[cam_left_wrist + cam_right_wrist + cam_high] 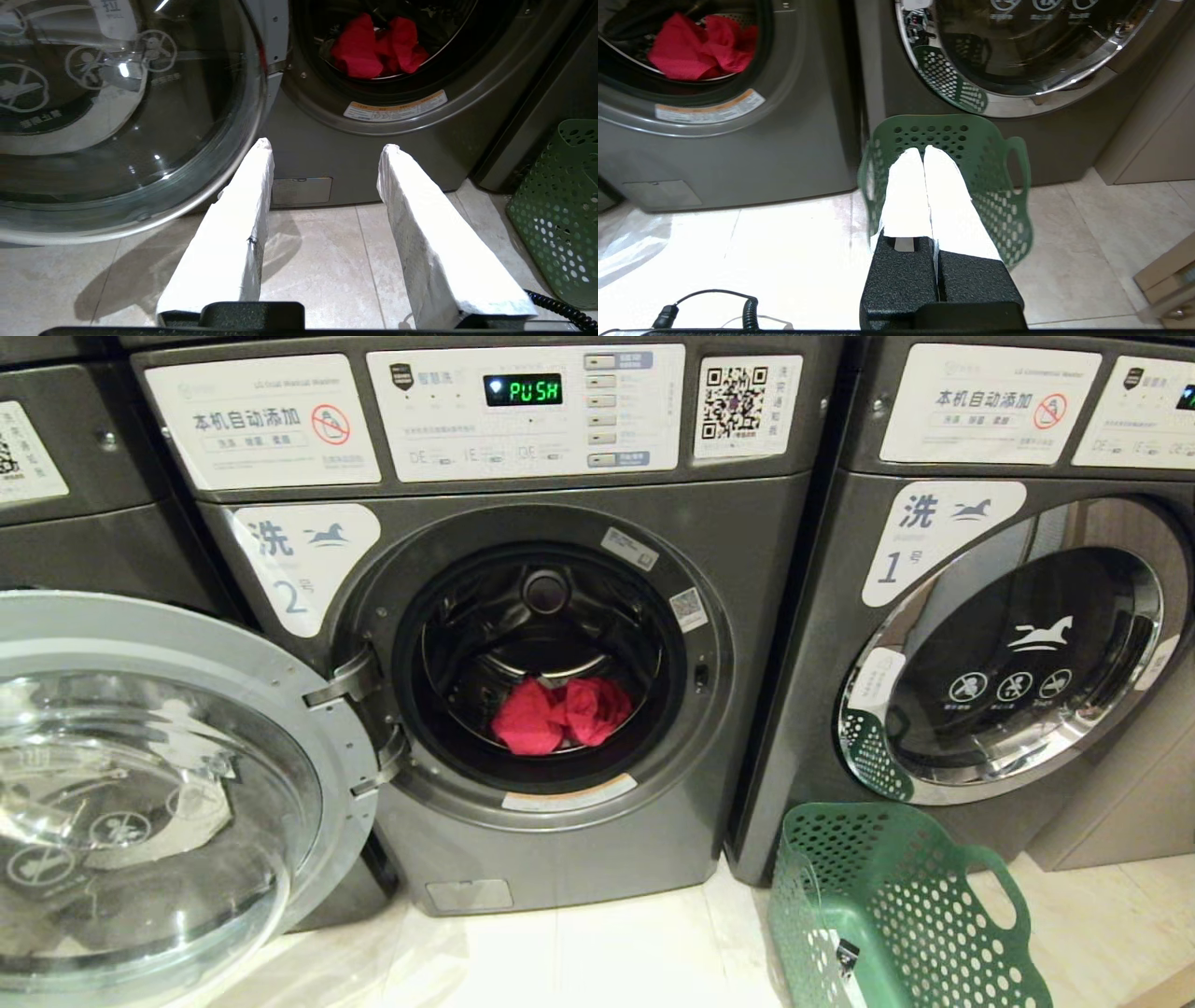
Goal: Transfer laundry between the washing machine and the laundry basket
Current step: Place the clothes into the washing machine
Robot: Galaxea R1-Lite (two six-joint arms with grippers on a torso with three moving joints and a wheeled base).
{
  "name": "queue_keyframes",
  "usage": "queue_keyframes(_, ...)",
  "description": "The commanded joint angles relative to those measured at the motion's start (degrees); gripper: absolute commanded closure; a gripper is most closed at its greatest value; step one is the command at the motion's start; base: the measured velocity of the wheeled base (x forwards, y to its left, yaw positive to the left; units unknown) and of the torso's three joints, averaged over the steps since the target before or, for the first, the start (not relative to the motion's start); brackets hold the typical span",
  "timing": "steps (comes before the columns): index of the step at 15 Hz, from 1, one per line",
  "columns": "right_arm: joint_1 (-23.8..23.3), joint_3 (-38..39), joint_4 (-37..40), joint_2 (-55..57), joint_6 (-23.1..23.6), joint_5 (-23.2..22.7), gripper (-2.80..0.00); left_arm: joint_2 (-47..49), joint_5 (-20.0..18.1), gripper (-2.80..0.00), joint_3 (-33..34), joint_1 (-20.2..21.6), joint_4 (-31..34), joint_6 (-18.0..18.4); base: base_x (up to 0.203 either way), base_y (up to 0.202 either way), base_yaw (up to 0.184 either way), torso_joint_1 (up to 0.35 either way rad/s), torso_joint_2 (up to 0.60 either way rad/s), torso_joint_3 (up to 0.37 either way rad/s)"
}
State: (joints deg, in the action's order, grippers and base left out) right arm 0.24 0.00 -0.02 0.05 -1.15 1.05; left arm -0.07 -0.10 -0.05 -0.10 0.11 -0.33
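Note:
The dark grey washing machine (560, 859) labelled 2 stands with its round glass door (140, 784) swung wide to the left. Red-pink laundry (560, 714) lies bunched at the front of the drum (373, 46) (700, 46). The green laundry basket (896, 915) sits on the floor at the lower right, before the neighbouring machine. Neither arm shows in the head view. My left gripper (327, 147) hangs low before machine 2, open and empty. My right gripper (923, 150) is shut on nothing, in line with the basket (994, 186); the inside of the basket is partly hidden.
Machine 1 (1008, 653) on the right has its chrome-rimmed door shut. Another machine (84, 523) stands behind the open door. Light and shadow lie on the tiled floor, a cardboard box (1167, 275) sits at far right, and a beige cabinet (1153, 135) adjoins machine 1.

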Motion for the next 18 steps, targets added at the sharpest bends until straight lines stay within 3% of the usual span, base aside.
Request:
queue_keyframes(1,0.02,0.00,-0.06,0.04,0.00,0.01,0.00,0.07,0.01,0.00,-0.04,0.01,-0.02,-0.02,0.000,0.195,-0.002,0.002,0.00,0.002)
queue_keyframes(7,0.02,0.00,-0.06,0.04,0.00,0.36,0.00,0.07,0.01,0.00,-0.04,0.01,-0.02,-0.02,0.000,0.167,-0.003,0.003,0.00,0.001)
queue_keyframes(18,0.02,0.00,-0.06,0.04,-0.17,0.36,0.00,0.07,0.01,0.00,-0.01,0.01,-0.02,-0.02,0.000,0.000,0.000,0.000,0.00,0.000)
